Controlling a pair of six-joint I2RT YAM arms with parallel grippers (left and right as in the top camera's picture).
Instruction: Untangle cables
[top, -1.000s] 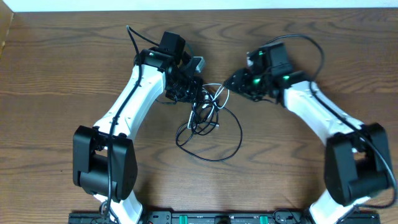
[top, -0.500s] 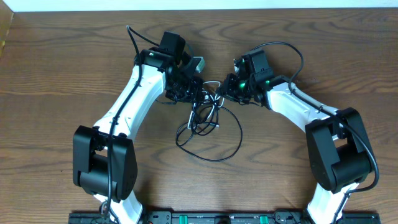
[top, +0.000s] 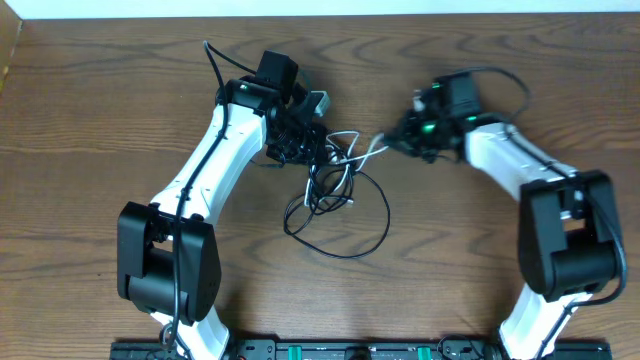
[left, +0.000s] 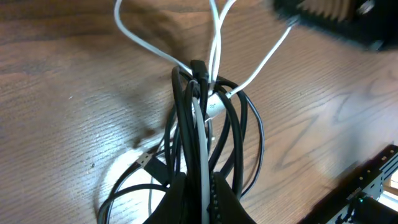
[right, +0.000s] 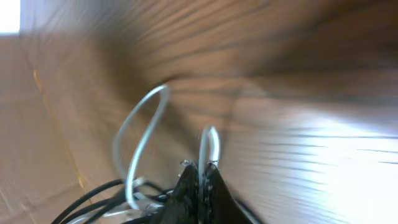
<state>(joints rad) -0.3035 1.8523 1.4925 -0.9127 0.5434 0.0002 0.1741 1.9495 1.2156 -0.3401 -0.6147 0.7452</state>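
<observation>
The brown wooden worktop (top: 100, 150) carries a single knot of cord near its middle, with the white left arm (top: 215, 150) reaching in from one side and the right arm (top: 510, 160) from the other. The black cable (top: 385, 215) is the larger piece: its loose loops lie spread on the wood toward the robot, while several of its strands are gathered and lifted into a tight bundle. The left gripper (left: 200, 186) has its jaws pressed together on that bundle, and one pale strand seems to run up through the same pinch. The white cable (top: 365, 152) comes out of the top of the bundle and stretches across toward the right gripper (right: 200, 180), whose jaws are clamped on a small fold of it; the right wrist picture is blurred, so how firmly it sits cannot be told. The main risk, as I judge it, is that the white cable passes through the black loops, so drawing the arms apart may cinch the tangle tighter. If the left jaws do trap a white strand, it would be strained between both grips. The thin fold could also slip free of the right jaws, or a plug end could snag in a loop.
</observation>
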